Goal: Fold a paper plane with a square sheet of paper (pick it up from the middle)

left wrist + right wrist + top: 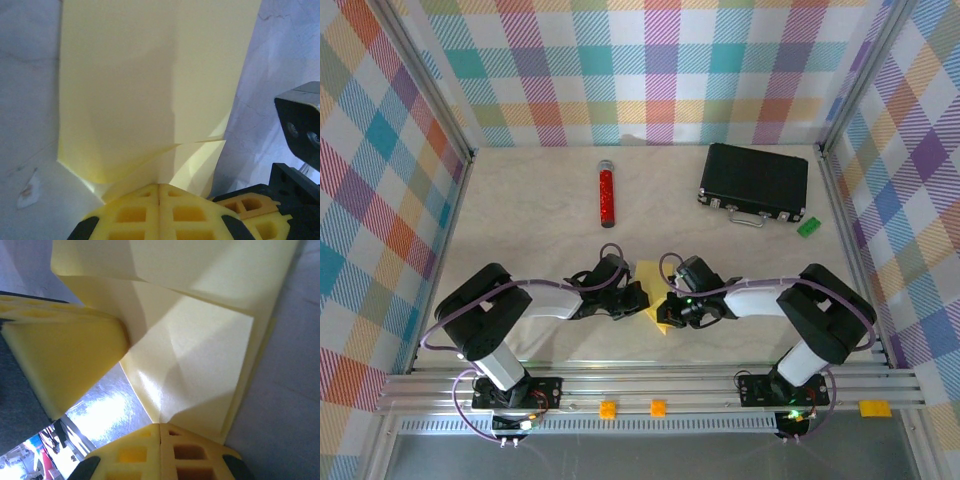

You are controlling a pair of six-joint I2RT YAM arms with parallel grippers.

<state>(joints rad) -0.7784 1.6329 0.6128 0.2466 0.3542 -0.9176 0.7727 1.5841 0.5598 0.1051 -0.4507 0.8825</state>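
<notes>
At the near middle of the counter (540,230), the partly folded yellow square sheet of paper (653,300) sits between the two arms, one edge pinched in the left fingers (150,197), which are pressed together, and a creased corner clamped in the right fingers (150,437), likewise closed tight.

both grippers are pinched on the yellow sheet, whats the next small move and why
The left gripper and right gripper are shut on the yellow sheet side by side, and its folded layers gape apart. So I'd probably lower both to press the crease flat on the table.
</notes>
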